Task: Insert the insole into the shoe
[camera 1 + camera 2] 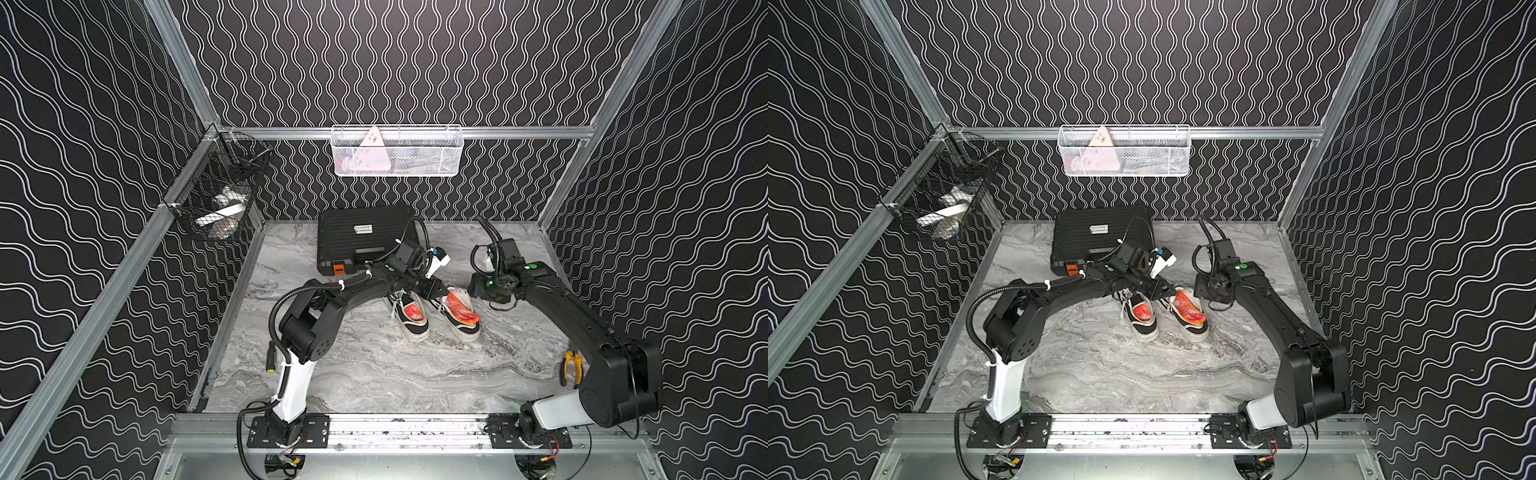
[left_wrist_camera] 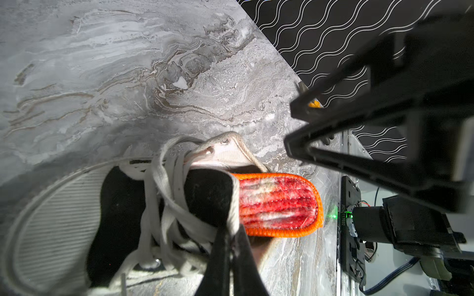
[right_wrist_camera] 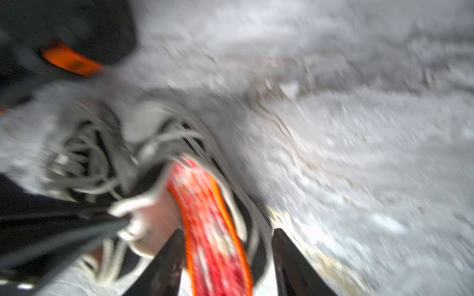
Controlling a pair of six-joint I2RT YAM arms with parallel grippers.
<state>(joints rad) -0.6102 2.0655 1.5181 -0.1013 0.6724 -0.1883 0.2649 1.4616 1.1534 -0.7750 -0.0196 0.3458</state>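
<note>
Orange-bound, plush red insole [image 2: 277, 205] juts, rounded end outward, from the black canvas shoe [image 2: 123, 205] just beyond my left claw [image 2: 232, 230], pinching the shoe's white-trimmed edge. My right claw [image 3: 228, 232], spread, straddles the insole.

Black wavy-line walls [image 1: 415, 62]; grey marble floor [image 1: 374, 374]; aluminium frame rails [image 1: 519, 132].

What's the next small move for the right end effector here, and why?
Probably close the right end effector on the insole and slide it deeper. Its heel end sticks out of the shoe, the open jaws straddle it, and the left end effector is shut on the shoe's opening edge.
</note>
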